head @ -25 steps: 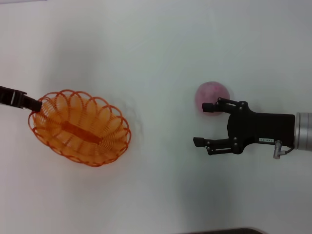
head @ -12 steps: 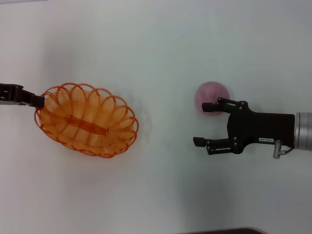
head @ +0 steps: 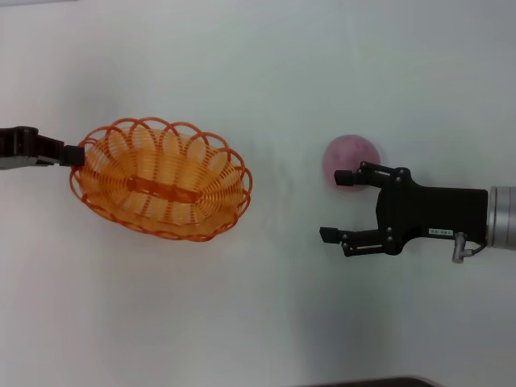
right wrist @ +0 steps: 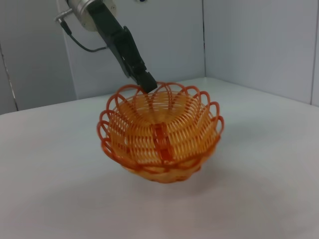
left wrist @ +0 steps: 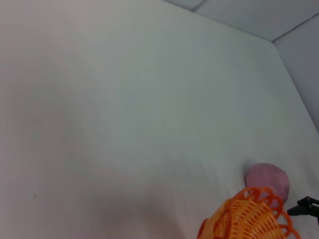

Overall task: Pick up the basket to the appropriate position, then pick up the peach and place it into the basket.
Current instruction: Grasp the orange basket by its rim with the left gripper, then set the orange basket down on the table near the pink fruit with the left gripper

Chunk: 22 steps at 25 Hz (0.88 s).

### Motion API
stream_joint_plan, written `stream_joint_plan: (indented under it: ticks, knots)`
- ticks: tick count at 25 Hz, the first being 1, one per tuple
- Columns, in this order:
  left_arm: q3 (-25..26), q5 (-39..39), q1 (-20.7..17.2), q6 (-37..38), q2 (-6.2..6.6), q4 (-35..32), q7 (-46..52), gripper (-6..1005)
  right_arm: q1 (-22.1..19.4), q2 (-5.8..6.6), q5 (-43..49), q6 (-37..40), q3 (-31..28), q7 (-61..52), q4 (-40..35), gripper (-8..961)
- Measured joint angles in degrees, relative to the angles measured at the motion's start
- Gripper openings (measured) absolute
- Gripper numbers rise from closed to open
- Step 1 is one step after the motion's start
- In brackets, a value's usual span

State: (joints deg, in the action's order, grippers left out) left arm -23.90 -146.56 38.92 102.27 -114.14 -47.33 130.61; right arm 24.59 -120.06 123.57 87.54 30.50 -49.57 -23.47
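The orange openwork basket hangs a little above the white table, left of centre. My left gripper is shut on its left rim. From the right wrist view the basket floats over its shadow, with the left gripper pinching the far rim. The pink peach rests on the table to the right. My right gripper is open just beside the peach on its near side, and one finger overlaps the fruit's edge. The left wrist view shows the basket rim with the peach beyond it.
The white table carries nothing else. Grey walls rise behind its far corner in the right wrist view. A dark edge shows at the bottom of the head view.
My left gripper has carried the basket to the right and slightly farther from me, toward the peach. The right arm and the peach have not moved.
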Motion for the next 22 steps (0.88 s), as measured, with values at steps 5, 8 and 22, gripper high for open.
stream_joint_plan:
  ticks: [5,8,22]
  knots:
    - [1.76,0.05,-0.91,-0.55,-0.21,1.57,1.09,23,-0.11,0.00,0.00,-0.11,0.00,0.00,0.00,956]
    - [2.44,0.05,-1.33,-0.81,-0.32,2.58,1.13,23,-0.16,0.00,0.00,-0.15,0.00,0.00,0.00,956]
    - [7.00,3.16,-4.39,-3.68,-2.35,4.66,1.89,25,0.29,0.00,0.00,-0.19,-0.09,0.00,0.00,956]
